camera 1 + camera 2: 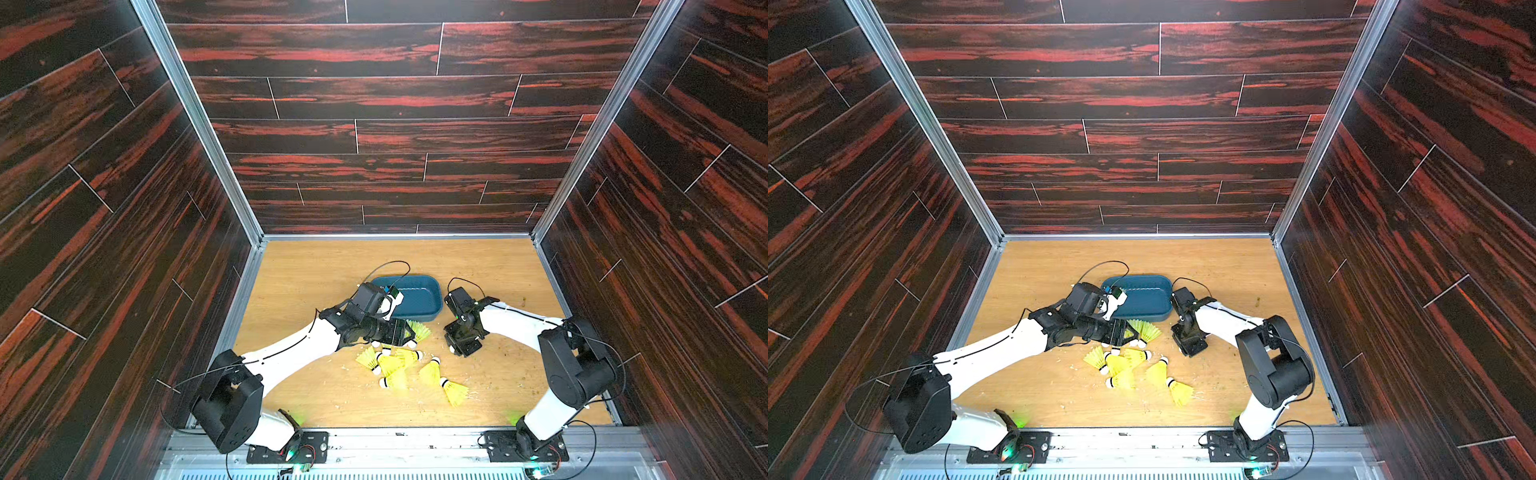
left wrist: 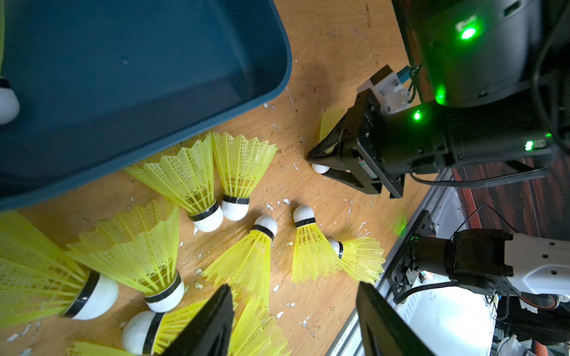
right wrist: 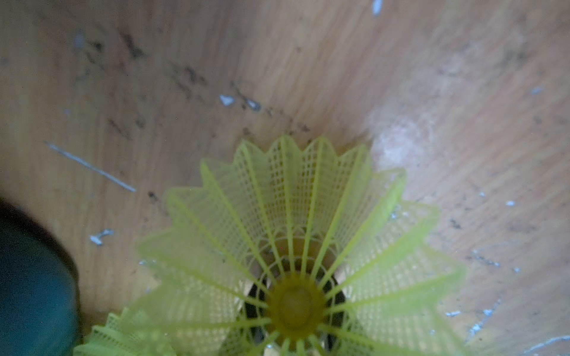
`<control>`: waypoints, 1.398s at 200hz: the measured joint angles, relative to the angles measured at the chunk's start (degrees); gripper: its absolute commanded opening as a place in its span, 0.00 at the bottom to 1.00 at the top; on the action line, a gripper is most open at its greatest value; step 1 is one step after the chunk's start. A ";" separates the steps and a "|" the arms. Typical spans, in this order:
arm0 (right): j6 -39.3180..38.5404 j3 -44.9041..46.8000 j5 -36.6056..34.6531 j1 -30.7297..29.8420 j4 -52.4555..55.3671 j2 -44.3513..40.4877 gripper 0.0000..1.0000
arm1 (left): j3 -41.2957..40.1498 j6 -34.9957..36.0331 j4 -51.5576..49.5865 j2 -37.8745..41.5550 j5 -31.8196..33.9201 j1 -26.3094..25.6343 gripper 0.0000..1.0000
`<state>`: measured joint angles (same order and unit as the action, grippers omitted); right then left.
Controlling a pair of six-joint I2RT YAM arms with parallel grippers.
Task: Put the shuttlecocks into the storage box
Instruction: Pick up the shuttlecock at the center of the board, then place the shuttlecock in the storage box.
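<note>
Action on the near side of the storage box (image 1: pixel 424 313), so let's sweep across. Off its near-left corner the left gripper (image 2: pixel 294 288) hovers over the pile, jaws standing about half apart, nothing between them. Under and beyond it lie the shuttlecocks (image 1: pixel 390 365), a loose heap on the table (image 1: pixel 316 282) just in front of the box's near wall, two of them with their skirts pushed right up against it. What shows of the box's inside is bare but for a shuttlecock.

Now to the near side of the box's right end. The right gripper (image 2: pixel 319 166) is down at table level, jaws pinched tight on the white cork of a lone shuttlecock (image 3: pixel 293 231), skirt fanning out beyond them.

Risky hold, I'd say! That cork is round and the grip sits on it alone, so a quick lift could squirt it free.

Watch the route too: the left arm (image 1: pixel 299 353) reaches across the box's near-left side, and a carry over the rim could clip it.

And if the left gripper drops into that crowd, it could snag two skirts at once or shove one under the rim
</note>
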<state>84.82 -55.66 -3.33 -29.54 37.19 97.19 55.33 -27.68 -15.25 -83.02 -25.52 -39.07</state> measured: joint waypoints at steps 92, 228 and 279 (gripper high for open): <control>-17.09 -15.37 -14.05 -4.09 6.60 -5.60 0.19 | -0.35 -10.27 4.83 0.28 1.09 3.02 0.67; -45.86 -42.10 -18.38 -14.12 12.76 13.38 0.21 | 3.58 -19.78 5.20 -0.72 2.84 17.88 0.67; -48.41 -45.22 -17.88 -14.12 16.24 19.02 0.21 | 4.79 -21.03 3.08 -3.13 2.80 18.93 0.67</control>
<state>36.40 -100.88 -21.21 -43.66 53.43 116.20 60.12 -48.71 -12.16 -86.15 -22.72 -20.14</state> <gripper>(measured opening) 0.298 0.675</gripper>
